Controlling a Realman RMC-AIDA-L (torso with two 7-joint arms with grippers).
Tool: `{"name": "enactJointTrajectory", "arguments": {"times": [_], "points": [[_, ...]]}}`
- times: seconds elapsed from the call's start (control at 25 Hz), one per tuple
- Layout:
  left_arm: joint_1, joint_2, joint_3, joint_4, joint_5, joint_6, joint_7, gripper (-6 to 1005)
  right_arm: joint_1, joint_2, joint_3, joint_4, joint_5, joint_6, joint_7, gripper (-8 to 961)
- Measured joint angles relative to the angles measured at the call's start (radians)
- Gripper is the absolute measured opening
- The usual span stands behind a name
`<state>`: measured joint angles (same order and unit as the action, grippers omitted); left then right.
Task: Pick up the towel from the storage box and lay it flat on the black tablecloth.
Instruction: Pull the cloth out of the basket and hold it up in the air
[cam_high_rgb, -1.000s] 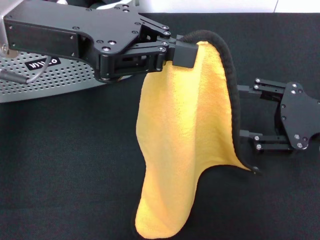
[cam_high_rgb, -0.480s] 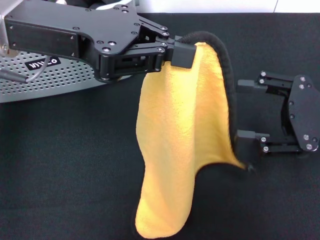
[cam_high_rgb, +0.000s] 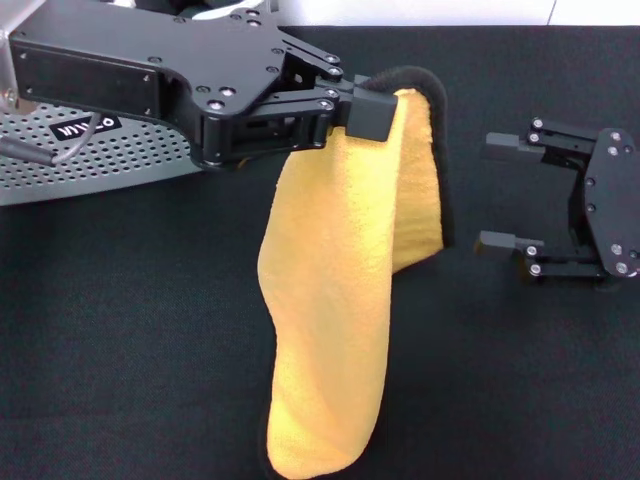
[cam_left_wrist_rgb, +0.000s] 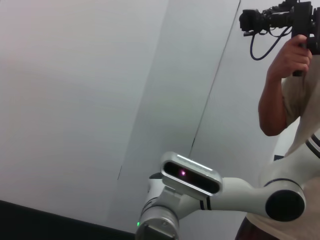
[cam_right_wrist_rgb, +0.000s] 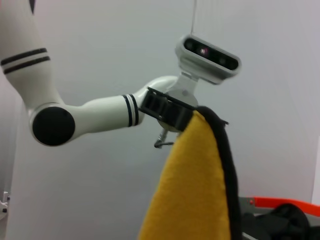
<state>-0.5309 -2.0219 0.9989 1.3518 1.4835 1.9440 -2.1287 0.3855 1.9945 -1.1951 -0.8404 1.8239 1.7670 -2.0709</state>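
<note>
My left gripper (cam_high_rgb: 372, 108) is shut on the top edge of the towel (cam_high_rgb: 335, 300) and holds it up above the black tablecloth (cam_high_rgb: 120, 340). The towel is orange-yellow with dark edging and hangs in a long narrow fold; its lower end reaches the bottom of the head view. My right gripper (cam_high_rgb: 497, 193) is open and empty, just right of the towel's dark edge and apart from it. The towel also shows in the right wrist view (cam_right_wrist_rgb: 192, 200). The storage box (cam_high_rgb: 90, 160), light grey and perforated, stands at the left behind my left arm.
The tablecloth covers the whole table. A white wall runs behind its far edge (cam_high_rgb: 420, 12). The left wrist view shows only a wall, my right arm with its wrist camera (cam_left_wrist_rgb: 192, 175) and a person (cam_left_wrist_rgb: 290, 75) holding a camera.
My right gripper has risen a little. The towel's right side has swung in to the left, so the towel hangs narrower. My left gripper has barely moved.
</note>
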Motion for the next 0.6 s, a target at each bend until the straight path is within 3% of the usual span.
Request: {"name": "enactJointTrajectory", "arguments": {"times": [0.32,0.6], "points": [[-0.008,-0.005,0.005,0.029,-0.015,0.004,-0.002,46,0.052,0.006,0.0,0.105,-0.051,-0.016,-0.02,752],[-0.018,0.0,0.001,0.089,-0.057,0.004,-0.022,46,0.039,0.014,0.0,0.118,-0.111,-0.026,-0.015,752]]}}
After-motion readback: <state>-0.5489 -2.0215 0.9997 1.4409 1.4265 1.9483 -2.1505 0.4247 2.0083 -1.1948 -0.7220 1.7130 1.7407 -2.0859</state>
